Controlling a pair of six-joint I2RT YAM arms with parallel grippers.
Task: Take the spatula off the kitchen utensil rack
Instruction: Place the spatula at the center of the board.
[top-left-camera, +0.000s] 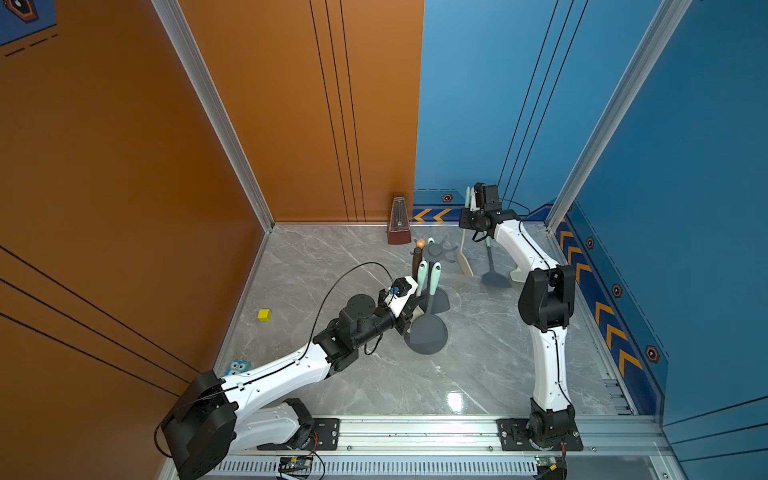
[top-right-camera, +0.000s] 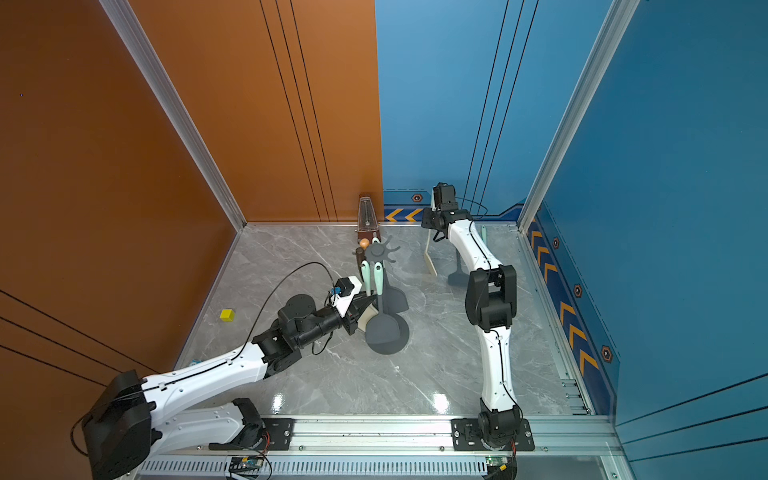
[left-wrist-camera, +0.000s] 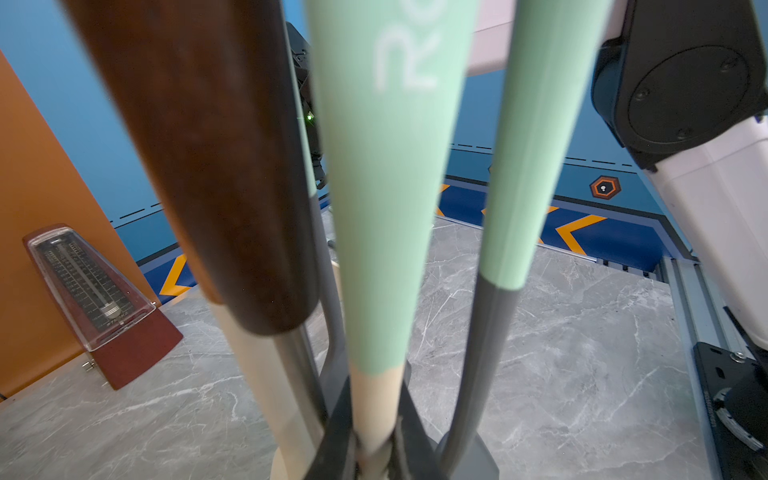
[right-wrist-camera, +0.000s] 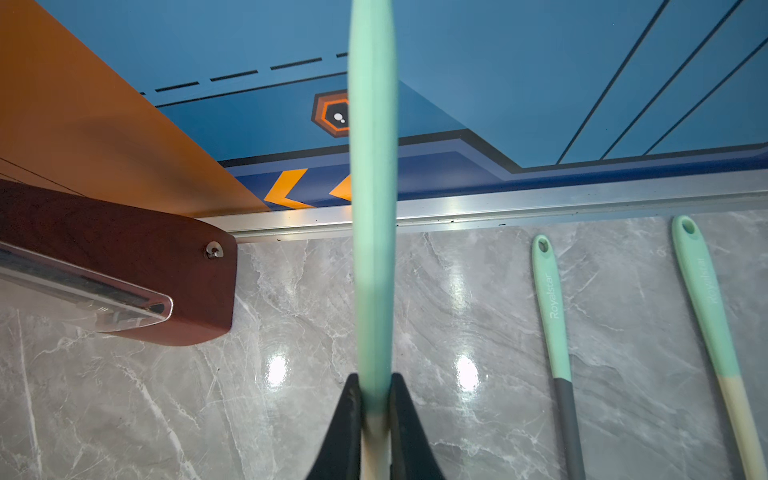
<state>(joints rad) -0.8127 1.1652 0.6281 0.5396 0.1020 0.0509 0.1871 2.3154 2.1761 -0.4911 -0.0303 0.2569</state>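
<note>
Mint-green handles are showing six times over: three are hanging on the kitchen utensil rack (top-left-camera: 436, 250), one is belonging to the spatula (top-left-camera: 464, 262), and two are lying on the marble table (top-left-camera: 478, 374). One brown wooden handle (left-wrist-camera: 199, 145) is also hanging from the crown.

Directions are taking the rack's base as dial centre, with 12 at the back wall. The spatula is hanging off the rack, clear of its prongs, at about 1 o'clock. The right gripper (right-wrist-camera: 375, 399) is pinching its handle, jaws closed tight on it. The left gripper (left-wrist-camera: 376, 436) is likewise clamping tight, on the cream neck of one racked utensil (left-wrist-camera: 376, 386), whose handle is showing only "Ro".

At 2 o'clock, one grey-necked utensil (right-wrist-camera: 550, 299) and one cream-necked utensil (right-wrist-camera: 706, 291) are resting side by side, each reading "Royalstar".

One metronome (top-left-camera: 399, 224) is standing at 11 o'clock, one yellow cube (top-left-camera: 264, 314) is sitting at 9 o'clock, and one blue owl figure (top-left-camera: 239, 366) is lying at 8 o'clock. The metronome's lettering is appearing too small to read.
</note>
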